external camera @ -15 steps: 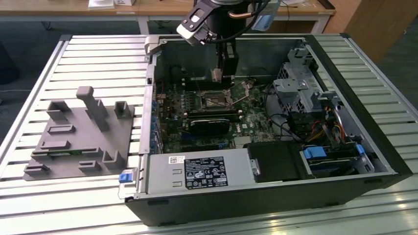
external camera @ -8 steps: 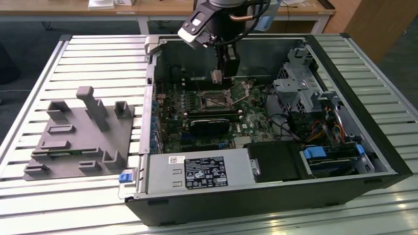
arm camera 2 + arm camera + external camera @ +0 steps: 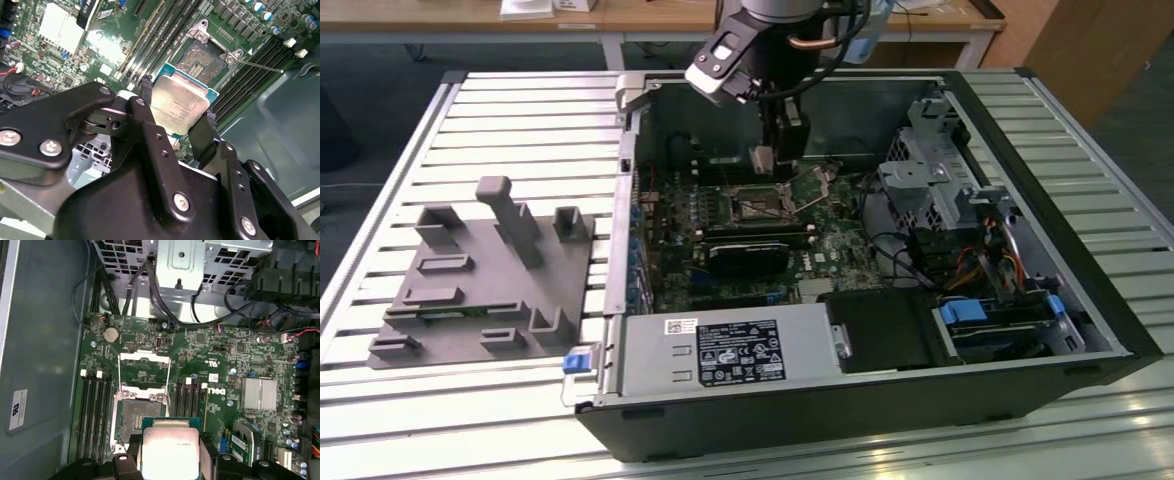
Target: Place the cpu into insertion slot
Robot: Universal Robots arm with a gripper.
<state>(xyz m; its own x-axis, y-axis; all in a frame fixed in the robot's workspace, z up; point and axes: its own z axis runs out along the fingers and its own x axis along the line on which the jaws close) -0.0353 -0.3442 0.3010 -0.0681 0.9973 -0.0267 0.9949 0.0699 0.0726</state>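
Note:
My gripper [image 3: 771,160] hangs inside the open computer case [image 3: 1067,290], shut on the cpu [image 3: 762,158]. In both wrist views the cpu [image 3: 181,107] [image 3: 170,447] is a flat square chip with a silvery face and a green rim, clamped by its edges between the two black fingers [image 3: 146,95]. The insertion slot [image 3: 758,208] [image 3: 202,60] [image 3: 136,415] lies bare on the motherboard, its metal bracket [image 3: 144,367] folded open. The chip is held above the board, apart from the slot and a little to one side of it.
Black memory strips [image 3: 95,410] flank the slot on both sides. A black card [image 3: 750,252] lies on the board nearer the case front, with a power supply [image 3: 720,350] below it. Drive cages and cables [image 3: 947,190] fill the exterior view's right. A grey fixture [image 3: 480,270] stands on the slatted table.

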